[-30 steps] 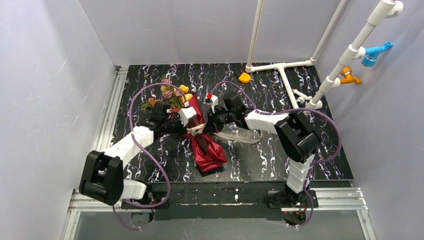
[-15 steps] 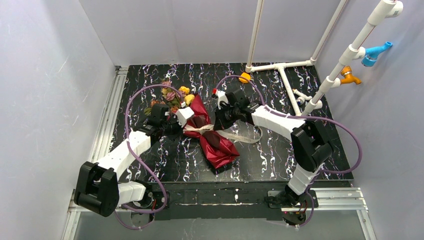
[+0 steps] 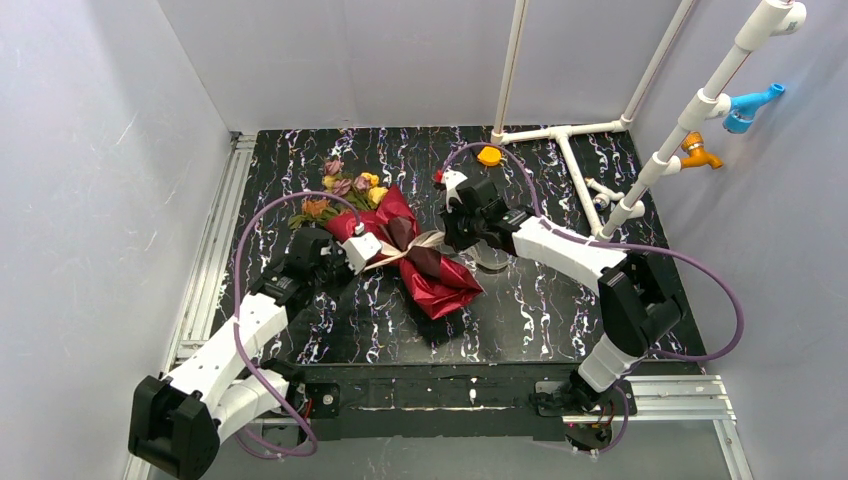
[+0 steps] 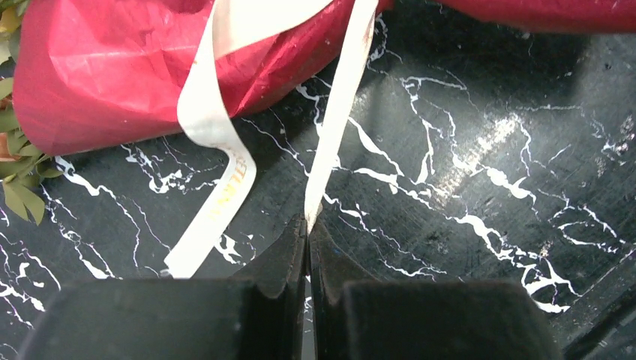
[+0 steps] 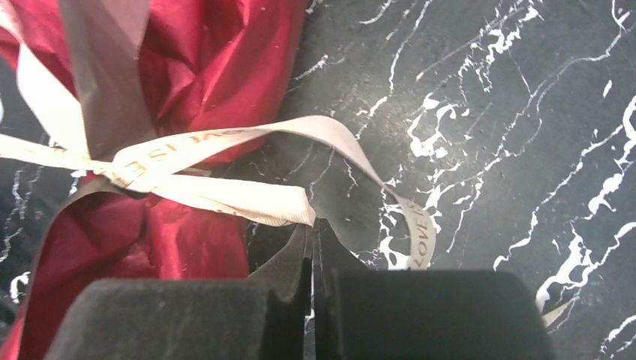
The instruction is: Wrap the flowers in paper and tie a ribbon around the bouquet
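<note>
The bouquet lies slantwise mid-table: dark red paper (image 3: 440,285) wrapped around the flowers (image 3: 345,187), whose yellow, orange and pink blooms stick out at the far left end. The cream ribbon (image 3: 405,250) crosses the bundle's waist and is knotted there (image 5: 120,172). My left gripper (image 3: 368,262) sits at the bundle's near-left side, shut on one taut ribbon strand (image 4: 337,112); a slack strand (image 4: 214,202) curls beside it. On the bundle's right, my right gripper (image 3: 447,236) is shut on another ribbon strand (image 5: 247,199) at its tips (image 5: 313,225).
A small orange wedge (image 3: 489,156) lies at the far edge by the white pipe frame (image 3: 565,150). A loose ribbon tail (image 5: 420,232) curls on the black marbled table (image 3: 560,310) right of the bundle. Purple cables arch over both arms.
Both grippers have drawn apart, the left toward the near-left, the right toward the far right. The ribbon has pulled tighter and the bouquet has swung more crosswise.
</note>
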### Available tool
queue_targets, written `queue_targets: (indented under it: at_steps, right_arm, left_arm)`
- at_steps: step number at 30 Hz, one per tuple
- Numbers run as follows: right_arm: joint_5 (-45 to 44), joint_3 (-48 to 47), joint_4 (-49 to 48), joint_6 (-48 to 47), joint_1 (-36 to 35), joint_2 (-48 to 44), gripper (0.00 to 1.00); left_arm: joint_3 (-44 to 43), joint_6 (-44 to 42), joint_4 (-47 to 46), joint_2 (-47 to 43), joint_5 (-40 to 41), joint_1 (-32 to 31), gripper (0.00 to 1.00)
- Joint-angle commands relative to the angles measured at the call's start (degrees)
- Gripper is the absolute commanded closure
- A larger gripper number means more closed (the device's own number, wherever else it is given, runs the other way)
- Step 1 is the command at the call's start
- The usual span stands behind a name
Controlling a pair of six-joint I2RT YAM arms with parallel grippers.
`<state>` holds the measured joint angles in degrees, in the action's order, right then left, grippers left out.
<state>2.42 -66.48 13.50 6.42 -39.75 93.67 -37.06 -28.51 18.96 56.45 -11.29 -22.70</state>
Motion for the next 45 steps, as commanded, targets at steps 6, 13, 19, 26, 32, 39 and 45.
queue_targets:
  at_steps: [6,13,19,26,32,39,45]
  right_arm:
    - [-16.1,5.1,0.0,-2.4,0.6,-4.0,0.99]
    - [-19.0,9.2,1.6,-3.8,1.1,-7.8,0.99]
    - [-6.9,15.1,-2.8,-3.3,-1.8,-15.0,0.99]
    - [-6.8,14.9,-2.8,0.7,-3.5,-8.7,0.99]
    - [-12.0,5.9,4.9,2.7,-3.5,-7.5,0.22]
    - [-19.4,-11.5,14.4,0.8,-3.5,-12.0,0.02]
    - [-27.0,-14.5,6.5,6.7,-3.4,-18.1,0.02]
  left_arm:
    - [3.4,-3.5,5.8,-2.5,11.9,-0.9,1.00]
    - [4.6,-5.2,4.5,-1.6,19.5,-0.9,1.00]
    - [3.5,-7.2,2.3,2.0,23.5,-0.9,1.00]
    - [2.4,-4.8,3.7,4.2,24.0,-0.9,0.88]
    - [1.1,-0.8,7.9,-2.1,23.7,-0.9,0.02]
    - [-7.7,4.8,9.8,-10.9,28.0,-0.8,0.02]
    - [-18.9,26.2,9.5,-14.1,29.0,-0.7,0.02]
